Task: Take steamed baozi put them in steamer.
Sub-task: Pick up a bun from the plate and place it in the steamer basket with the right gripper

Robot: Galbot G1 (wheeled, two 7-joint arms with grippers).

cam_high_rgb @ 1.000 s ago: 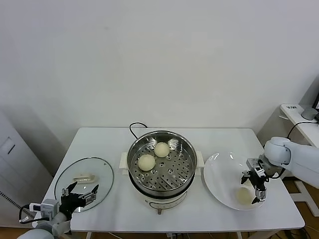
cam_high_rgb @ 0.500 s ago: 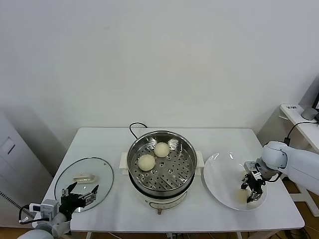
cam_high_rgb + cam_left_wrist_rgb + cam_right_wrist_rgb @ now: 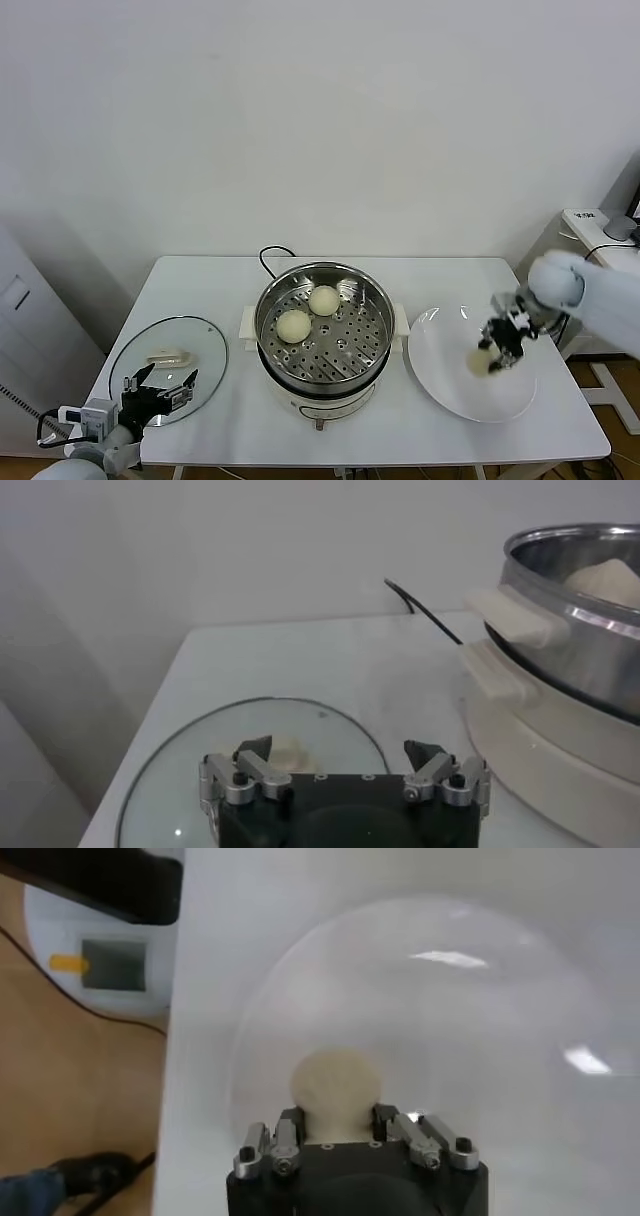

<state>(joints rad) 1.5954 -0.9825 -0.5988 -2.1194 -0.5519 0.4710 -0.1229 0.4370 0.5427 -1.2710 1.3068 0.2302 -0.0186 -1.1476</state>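
Over the plate (image 3: 450,385), the right pincer (image 3: 494,352) has just clamped a baozi (image 3: 481,361) and lifted it, steamer-bound (image 3: 323,322).

White table (image 3: 220,300) against plain white wall (image 3: 300,120) (wooden floor (image 3: 70,1068) below)

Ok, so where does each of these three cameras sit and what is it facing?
Head: high, facing down at the white table; both arms show, right gripper shut on a cream-white round bun over the flat white plate.
Left wrist: low, over the round glass lid, facing the shiny steel steamer; open left gripper shows.
Right wrist: looks down past its gripper at bun and plate.
Head and left wrist share steamer and lid.
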